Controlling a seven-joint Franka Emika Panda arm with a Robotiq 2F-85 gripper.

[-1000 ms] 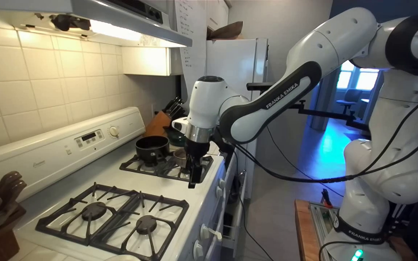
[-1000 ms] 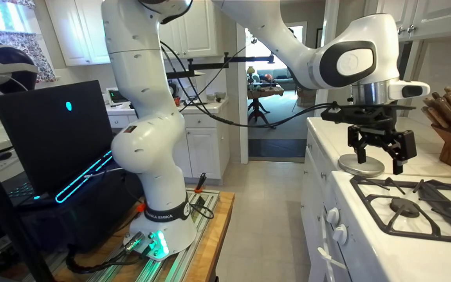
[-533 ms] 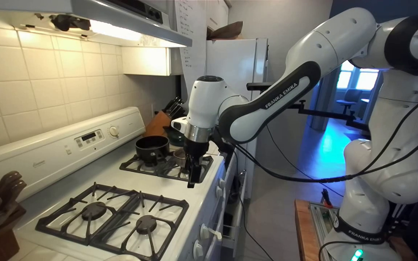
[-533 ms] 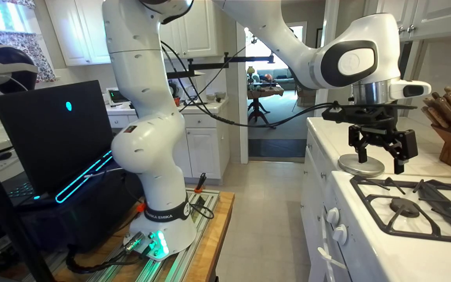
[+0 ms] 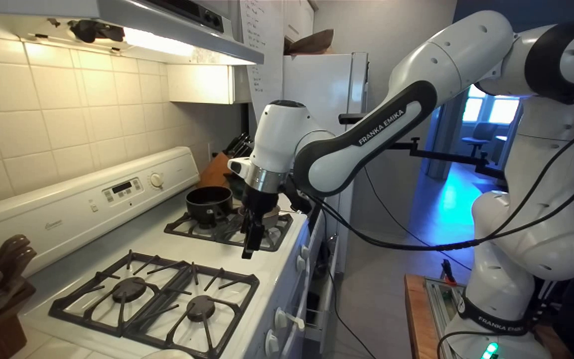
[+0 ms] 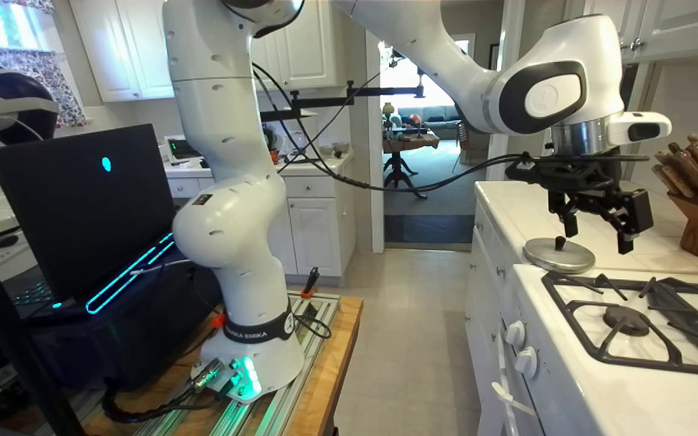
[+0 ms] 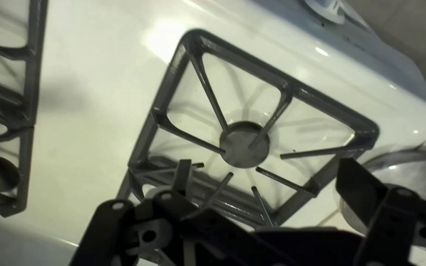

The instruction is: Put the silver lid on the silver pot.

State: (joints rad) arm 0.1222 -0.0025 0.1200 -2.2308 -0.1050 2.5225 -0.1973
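We see the hand [image 6: 598,241], spread apart, above the stove [image 6: 658,396]. Past it, the silver lid [image 6: 558,259] rests on the tabletop [image 6: 525,212]; farther off, the silver pot [image 5: 271,218], partly hidden, sits on the stove's far grate [image 5: 217,241].

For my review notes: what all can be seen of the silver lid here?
The silver lid is a low, round disc that looks like metal, with a small black knob standing at its middle. It lies knob up on the white tiled counter, right beside the gas stove; whether it touches the stove's edge cannot be told. The gripper is clear of it. In the wrist view, one gripper finger hides part of it.
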